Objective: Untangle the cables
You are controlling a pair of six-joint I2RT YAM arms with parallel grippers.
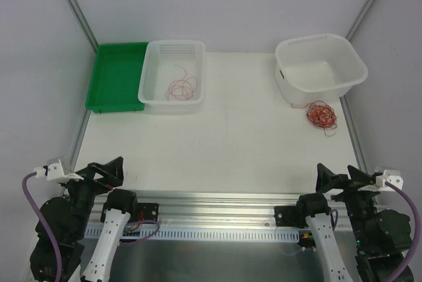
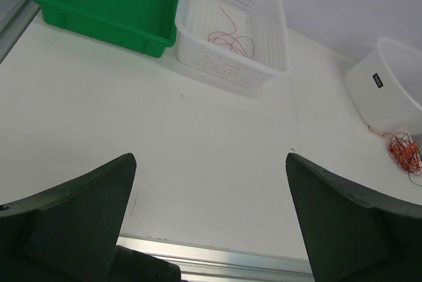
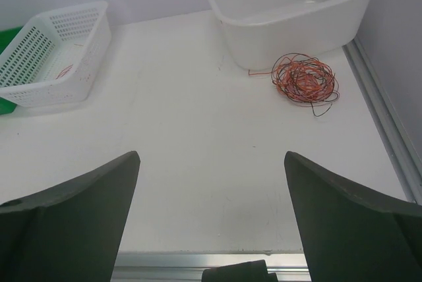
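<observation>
The white surface (image 1: pixel 231 150) carries a white tub (image 1: pixel 330 91) at far right, with a white basket (image 1: pixel 173 103) and a green tray (image 1: pixel 117 74) at far left. The left fingers (image 2: pixel 72 216) and right fingers (image 3: pixel 66 216) are spread wide, holding nothing, over the near edge. The tangled cables (image 1: pixel 322 116) lie on the surface just before the tub. A few red loops (image 1: pixel 181 86) lie in the basket.

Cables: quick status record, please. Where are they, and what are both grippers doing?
tangled bundle: red, orange and black wires, on the table just in front of the white tub
loose wire: red loops, lying in the white basket
green tray: against the basket's left side
left gripper: open, holding nothing
right gripper: open, holding nothing, bundle ahead to its right
</observation>
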